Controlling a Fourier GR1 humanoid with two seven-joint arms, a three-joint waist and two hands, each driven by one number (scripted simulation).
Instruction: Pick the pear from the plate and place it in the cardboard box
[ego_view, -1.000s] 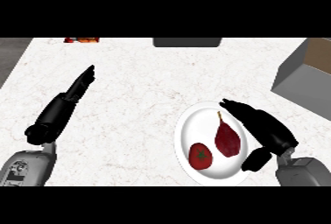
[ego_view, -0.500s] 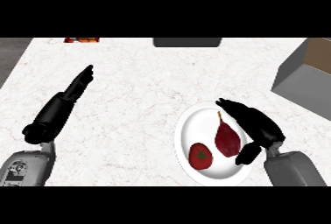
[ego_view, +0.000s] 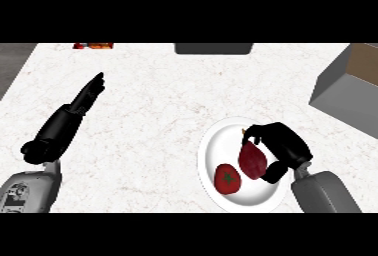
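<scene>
While my right robot hand (ego_view: 284, 145) curls against the dark red pear (ego_view: 252, 161) on the round white plate (ego_view: 214, 150), I judge nothing lifted yet; the pear's long axis runs away from me. The open-topped cardboard box (ego_view: 347, 95) lies up-right; my left robot hand (ego_view: 85, 97) rests flat, well apart.
</scene>
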